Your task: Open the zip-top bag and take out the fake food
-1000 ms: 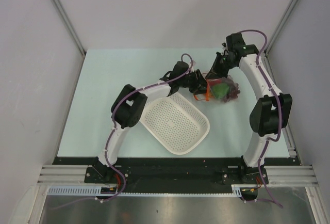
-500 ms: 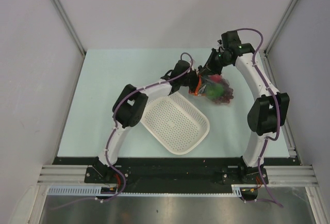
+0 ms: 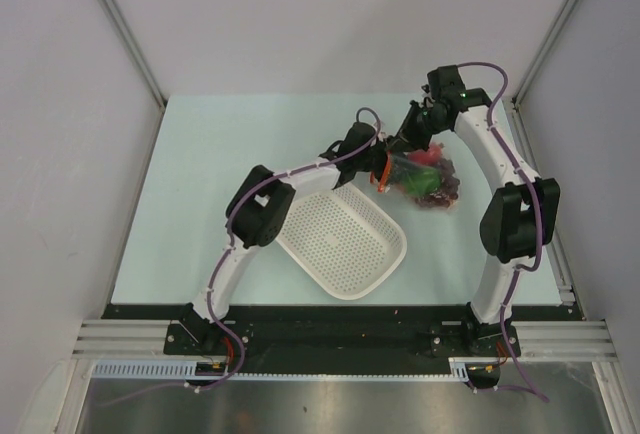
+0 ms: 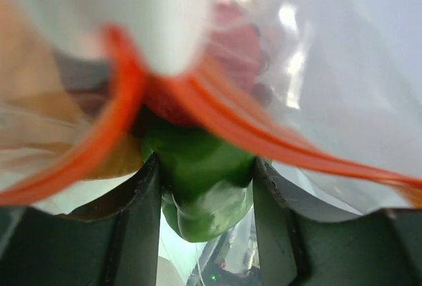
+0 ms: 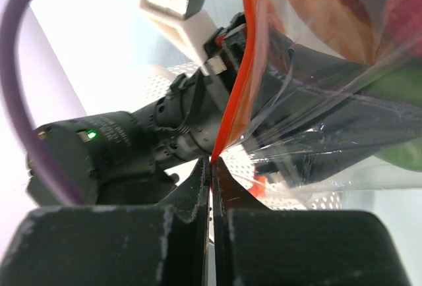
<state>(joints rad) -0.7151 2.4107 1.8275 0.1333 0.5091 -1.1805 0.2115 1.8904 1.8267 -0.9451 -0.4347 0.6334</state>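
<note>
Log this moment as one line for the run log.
left end effector: closed on green pepper at bag mouth | right end effector: shut on orange zipper strip of zip-top bag | stage: food not yet out

You look down on a pale mint-green table (image 3: 200, 214), boxed in by plain grey-white walls (image 3: 330, 14) with aluminium corner posts (image 3: 120, 26). A black base plate (image 3: 330, 339) lines your near edge, brushed metal sheet (image 3: 330, 404) below. Light falls soft and even.
</note>
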